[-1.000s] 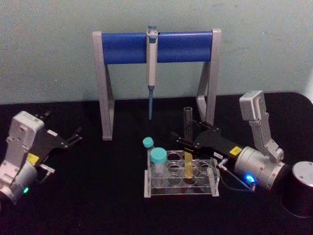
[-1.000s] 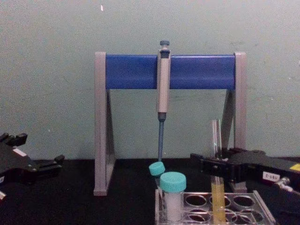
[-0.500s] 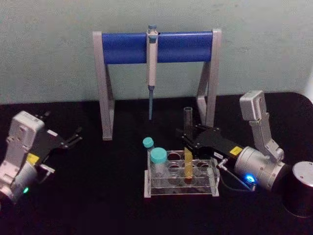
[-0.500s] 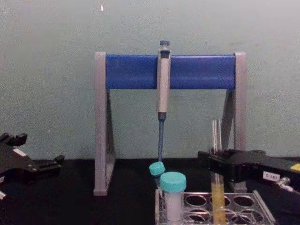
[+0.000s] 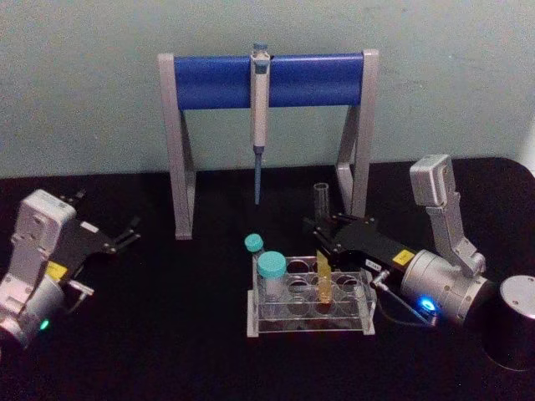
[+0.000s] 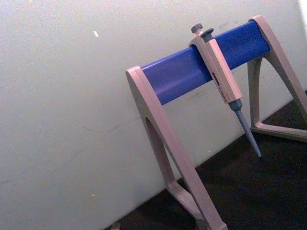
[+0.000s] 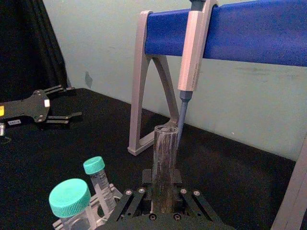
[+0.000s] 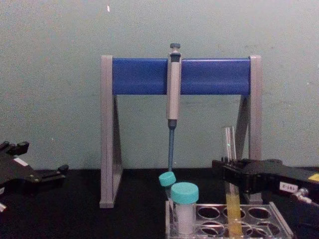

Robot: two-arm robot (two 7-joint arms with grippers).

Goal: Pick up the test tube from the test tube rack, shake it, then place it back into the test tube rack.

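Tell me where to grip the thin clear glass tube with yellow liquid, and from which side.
Grip the thin glass test tube on its bare glass above the liquid, below the open rim, coming level from the robot's right. It stands upright in the clear plastic rack, teal-capped vials crowd its left, and the right gripper sits at that height.

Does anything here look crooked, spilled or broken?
Only the smaller teal-capped vial: it leans in the rack, while the bigger vial and the test tube, with the right gripper at it, stand upright. No spill or damage shows.
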